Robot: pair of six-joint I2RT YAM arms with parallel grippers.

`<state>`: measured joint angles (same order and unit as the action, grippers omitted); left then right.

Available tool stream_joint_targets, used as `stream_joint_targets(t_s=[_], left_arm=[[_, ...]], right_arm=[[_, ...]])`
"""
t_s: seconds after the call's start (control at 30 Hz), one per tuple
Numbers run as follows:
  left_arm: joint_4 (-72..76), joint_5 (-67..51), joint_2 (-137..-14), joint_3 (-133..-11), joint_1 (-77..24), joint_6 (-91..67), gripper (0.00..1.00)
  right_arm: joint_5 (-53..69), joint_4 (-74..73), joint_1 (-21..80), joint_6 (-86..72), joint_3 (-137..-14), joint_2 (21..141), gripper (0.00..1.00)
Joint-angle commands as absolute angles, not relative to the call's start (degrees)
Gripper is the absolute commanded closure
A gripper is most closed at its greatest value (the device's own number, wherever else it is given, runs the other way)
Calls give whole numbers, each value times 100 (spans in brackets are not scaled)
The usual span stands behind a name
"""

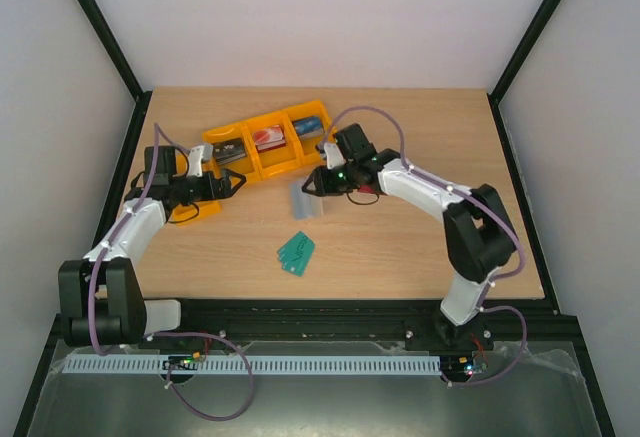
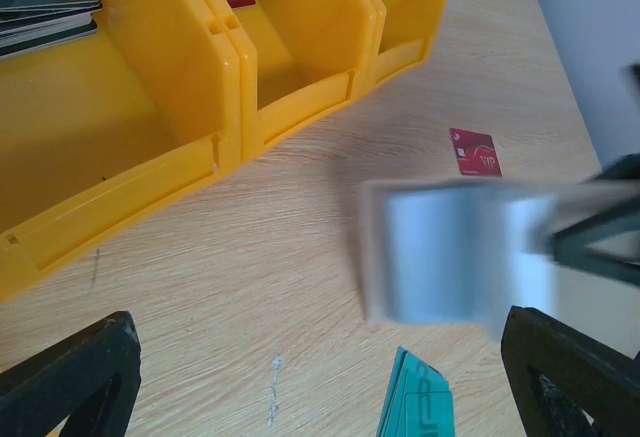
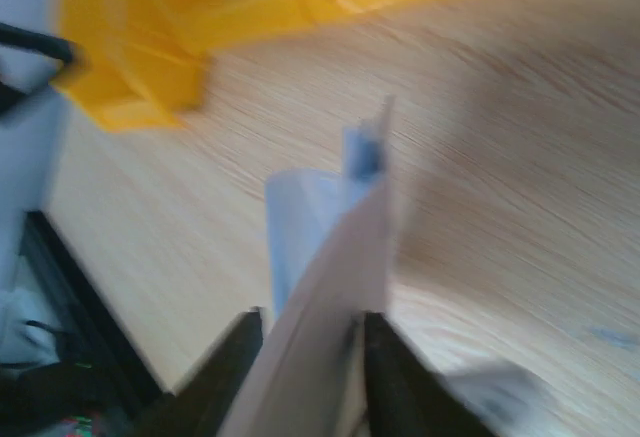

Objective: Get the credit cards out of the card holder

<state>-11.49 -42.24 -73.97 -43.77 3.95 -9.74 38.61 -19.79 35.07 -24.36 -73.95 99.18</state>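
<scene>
The card holder (image 1: 308,203) hangs open and blurred over the middle of the table, its pale blue-grey inner face (image 2: 450,252) turned toward the left wrist view. My right gripper (image 1: 312,185) has its jaws close on either side of a beige flap of the card holder (image 3: 330,257); in its own view the right gripper (image 3: 305,342) holds the flap from below. A dark red credit card (image 2: 475,152) lies flat on the wood beyond it. My left gripper (image 1: 232,185) is open wide, left of the holder and apart from it, and in its own view the left gripper (image 2: 320,367) holds nothing.
A row of yellow bins (image 1: 250,154) with card stacks stands at the back left, close to my left gripper; their walls (image 2: 150,77) fill the upper left of that wrist view. A small stack of teal cards (image 1: 296,251) lies nearer the front, also visible as teal cards (image 2: 415,402).
</scene>
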Motion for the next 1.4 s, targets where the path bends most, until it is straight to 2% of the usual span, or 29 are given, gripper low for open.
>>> stream_joint_targets(t_s=[0.0, 0.1, 0.17, 0.27, 0.33, 0.53, 0.7, 0.8, 0.9, 0.97, 1.07, 1.23, 1.37], left_arm=[[-1124, -4344, -7273, -4280, 435, -922, 1], [-1126, -4352, -7245, -4280, 447, -923, 1], [-1131, -4353, -7243, -4278, 456, -912, 1], [-1125, -4359, -7247, -4272, 472, -914, 1], [-1116, -4361, -7253, -4284, 490, -912, 1], [-1162, -4295, -7203, -4331, 563, -855, 1], [-1293, -4002, -7121, -4454, 694, -679, 1], [-1510, -3366, -7151, -4855, 736, -344, 1], [-1445, -1997, -7177, -5257, 782, -187, 1], [-981, -943, -7124, -5257, 852, -150, 1], [-149, 0, -7127, -5014, 903, -258, 1], [1499, 690, -7221, -4046, 913, -459, 1], [2951, 806, -7320, -3174, 1058, -343, 1]], right_arm=[[3303, -2317, 3271, -2439, -6978, 10588, 55], [1862, -2758, 3144, -2504, -7055, 10578, 31], [794, -2969, 3138, -2485, -7142, 10270, 20], [-329, -3172, 3117, -2365, -7281, 9721, 6], [-707, -3174, 3056, -2248, -7329, 9352, 1], [-547, -2697, 2388, -2084, -7158, 8444, 1], [-613, -1587, 1524, -2343, -6346, 7407, 1], [-799, -456, 1064, -2356, -5582, 6606, 1], [-1497, 775, 728, -2269, -4568, 6002, 1], [-1921, 1225, 449, -2299, -4123, 5882, 1], [-1935, 2014, 70, -2306, -3424, 5783, 1], [-1784, 4376, -31, -1852, -1804, 5715, 1], [-1294, 5186, -26, -1645, -1420, 6354, 1]])
